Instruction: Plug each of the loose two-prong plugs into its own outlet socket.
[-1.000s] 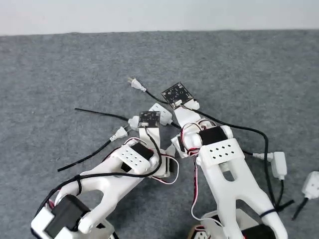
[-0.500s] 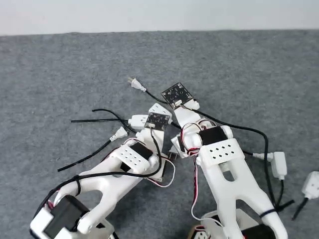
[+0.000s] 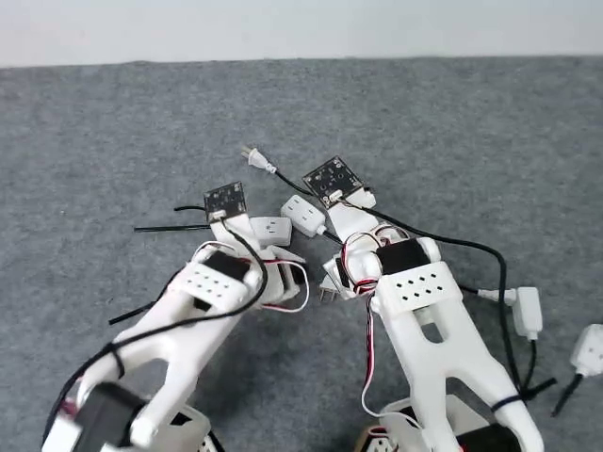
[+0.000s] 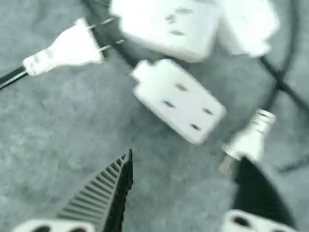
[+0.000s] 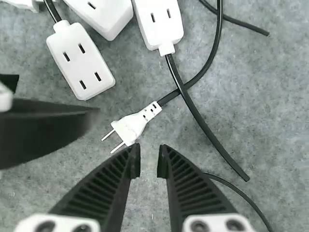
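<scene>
Two-prong plug [image 5: 128, 129], white, on a black cord: lies flat on the grey carpet [image 5: 270, 96], prongs bare, just ahead of the right gripper [image 5: 148, 151].

Right gripper: black ribbed fingers drawn close, a narrow strip of carpet showing between them, nothing held.

Socket block [image 5: 80, 61], white, four slots (all vacant): near that plug but not touching it.

Corded socket [image 5: 158, 20], white: beside the socket block, slots vacant, its black cord running close past the plug.

Left gripper [image 4: 185, 159]: fingers spread wide, empty, poised above the socket block, with the same two-prong plug just off one fingertip.

Second plug [image 4: 67, 48], white: loose on the carpet, prongs pointing toward a larger white socket [image 4: 166, 21], not inserted.

Third plug [image 3: 251, 156]: loose on the carpet, farther out than both arms' wrist boards.
</scene>
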